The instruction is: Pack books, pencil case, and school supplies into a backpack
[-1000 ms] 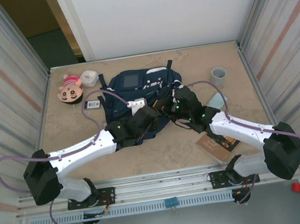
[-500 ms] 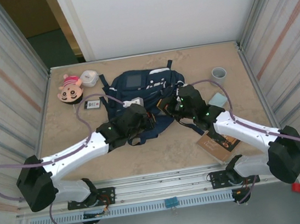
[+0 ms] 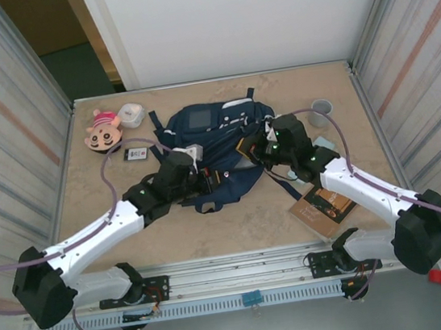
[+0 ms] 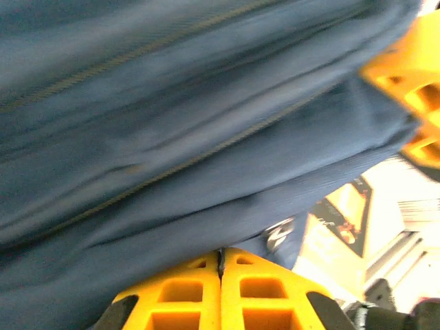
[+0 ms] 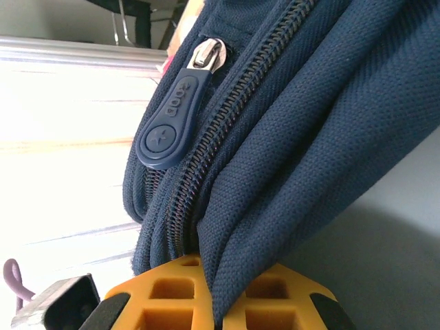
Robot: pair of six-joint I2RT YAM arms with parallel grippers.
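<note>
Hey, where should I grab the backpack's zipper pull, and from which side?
Pinch the flat navy tab, below its silver slider. It hangs off the backpack toward open space, so approach from the left of the right wrist view.

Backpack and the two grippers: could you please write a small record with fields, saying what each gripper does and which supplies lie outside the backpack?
backpack: on the table, middle, between the two grippers
left gripper: shut, holding nothing, in front of the backpack fabric
right gripper: shut on a fold of backpack fabric beside a zipper
brown book: outside, on the table, near right
pale blue pad: outside, right of the backpack, partly hidden
packet: outside, left of the backpack
</note>
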